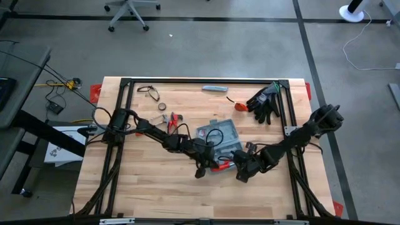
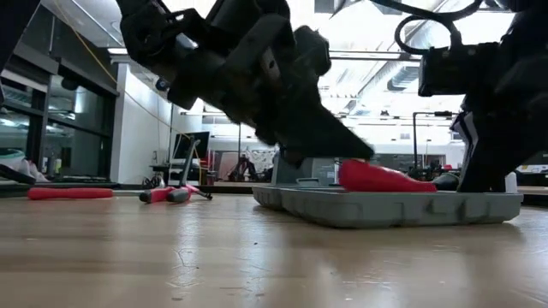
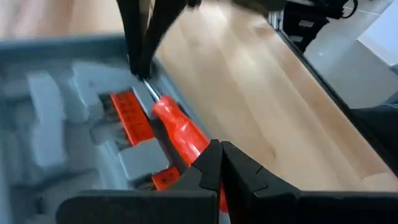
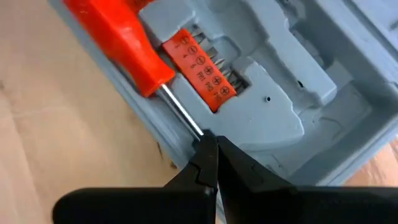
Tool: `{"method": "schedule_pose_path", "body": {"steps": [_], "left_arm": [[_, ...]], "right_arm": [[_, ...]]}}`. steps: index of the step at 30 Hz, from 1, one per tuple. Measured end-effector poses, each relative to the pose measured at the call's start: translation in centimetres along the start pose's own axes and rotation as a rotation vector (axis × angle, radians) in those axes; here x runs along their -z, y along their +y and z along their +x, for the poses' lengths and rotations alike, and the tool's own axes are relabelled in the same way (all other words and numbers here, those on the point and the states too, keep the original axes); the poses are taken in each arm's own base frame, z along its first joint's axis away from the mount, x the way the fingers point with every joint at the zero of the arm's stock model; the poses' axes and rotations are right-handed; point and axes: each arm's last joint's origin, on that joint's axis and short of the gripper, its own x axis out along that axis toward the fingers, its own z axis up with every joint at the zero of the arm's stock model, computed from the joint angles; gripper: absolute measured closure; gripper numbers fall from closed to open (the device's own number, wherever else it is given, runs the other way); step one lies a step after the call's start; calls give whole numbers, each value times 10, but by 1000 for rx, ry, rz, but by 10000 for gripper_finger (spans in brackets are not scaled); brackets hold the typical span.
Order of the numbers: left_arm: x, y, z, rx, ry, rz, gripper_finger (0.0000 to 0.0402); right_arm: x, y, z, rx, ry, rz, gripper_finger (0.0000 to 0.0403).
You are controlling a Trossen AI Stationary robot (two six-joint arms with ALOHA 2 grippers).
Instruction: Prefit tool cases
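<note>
On the pale wooden table [image 1: 150, 187], the open blue-grey moulded plastic tool case [image 1: 220, 139] lies mid-table. A red-handled screwdriver [image 4: 118, 46] lies along its near edge. The left gripper [image 3: 219, 163] is shut at the handle end; the right gripper [image 4: 210, 155] pinches the shaft tip.

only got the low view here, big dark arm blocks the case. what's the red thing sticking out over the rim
Observer: A red-handled screwdriver, lying along the edge of the open tool case.
Operator: either gripper on it
Observer: The right gripper is shut on its metal shaft.
Operator: and the left one
Observer: The left gripper is shut at the handle end; I cannot tell whether it pinches the handle.
Operator: anything else in the case
Observer: An orange bit holder sits in a moulded slot beside the screwdriver.
</note>
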Motion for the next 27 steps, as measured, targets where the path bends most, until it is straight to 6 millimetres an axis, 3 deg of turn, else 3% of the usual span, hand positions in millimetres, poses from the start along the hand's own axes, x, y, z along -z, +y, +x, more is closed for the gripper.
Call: {"method": "schedule_pose_path", "body": {"steps": [13,20,27], "left_arm": [[-13,7,16,33,-17,35,401],[0,18,31,82,119,-28,401],[16,33,32,116,214,-69,401]], "right_arm": [[-3,4,2,-46,-16,0,403],[-9,5,4,-89,-43,-17,403],[-11,6,4,-99,-62,-42,403]]}}
